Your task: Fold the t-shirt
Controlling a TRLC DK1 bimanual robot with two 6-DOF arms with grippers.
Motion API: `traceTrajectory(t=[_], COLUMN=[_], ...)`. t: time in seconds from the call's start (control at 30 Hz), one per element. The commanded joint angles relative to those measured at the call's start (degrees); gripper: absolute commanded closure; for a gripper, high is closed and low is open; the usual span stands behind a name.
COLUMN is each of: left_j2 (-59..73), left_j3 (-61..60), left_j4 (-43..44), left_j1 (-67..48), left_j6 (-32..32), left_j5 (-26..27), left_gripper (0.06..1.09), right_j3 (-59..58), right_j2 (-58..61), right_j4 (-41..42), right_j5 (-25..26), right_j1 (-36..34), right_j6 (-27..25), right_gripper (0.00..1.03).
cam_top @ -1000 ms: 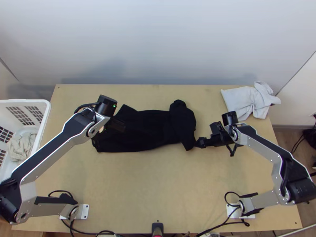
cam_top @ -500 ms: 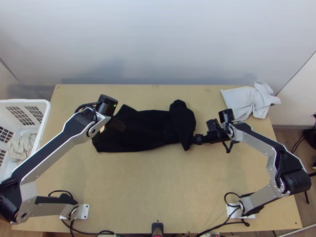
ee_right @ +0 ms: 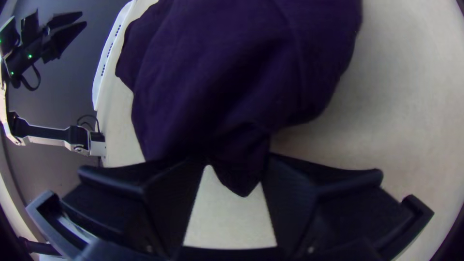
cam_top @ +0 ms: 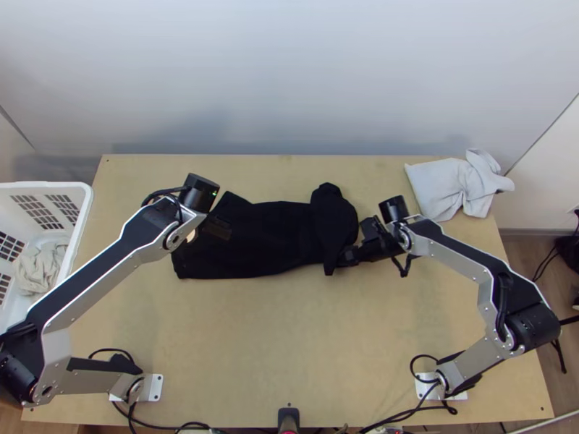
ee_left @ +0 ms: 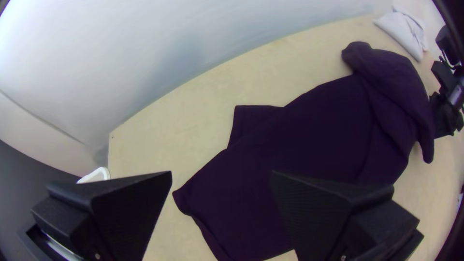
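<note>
The work surface is a light wooden table [cam_top: 289,333], with a pale wall [cam_top: 289,79] behind it. Your right gripper [ee_right: 237,157] is parted, a tip of the black t-shirt [cam_top: 268,239] lying in the gap between its fingers, unclamped. Your left gripper [ee_left: 221,173] is spread wide above the opposite end of the garment, holding nothing. The t-shirt lies across the far half of the table: flattish through the middle, rumpled and overlapping at the end by your right gripper.

The step in hand appears to be gathering that loose end. Centre the tip between the right fingers, lower until they are near the table, then close on all the layers you intend to fold. A shallow bite may slip or catch one layer only. Lift slightly and lay the end inward, smoothing the rumples.

Beyond the work, a white basket [cam_top: 43,186] stands beside the table and a pale cloth [cam_top: 441,181] lies at the far corner.
</note>
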Motion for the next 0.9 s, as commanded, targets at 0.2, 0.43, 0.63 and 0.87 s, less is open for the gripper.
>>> traceTrajectory(t=[0.2,0.43,0.63,0.87], left_j2=[0.00,-0.79,-1.15,-0.88], left_j3=[-0.86,-1.65,-5.08,-9.30], left_j4=[0.09,-0.08,0.09,2.91], left_j1=[-0.24,-0.24,-0.94,-1.29], left_j6=[-0.08,0.36,0.71,1.94], left_j5=[-0.77,-0.86,-0.86,-2.44], left_gripper=[0.10,0.10,0.10,0.10], right_j3=[0.75,4.27,14.64,47.33], right_j2=[-3.56,-7.69,-15.51,-14.72], right_j4=[0.59,-10.83,-24.46,-37.03], right_j5=[2.59,3.12,5.67,6.72], right_j1=[-0.50,-3.84,-3.58,-0.50], right_j6=[-0.41,-6.74,-8.94,-1.03], right_gripper=[1.00,1.00,1.00,1.00])
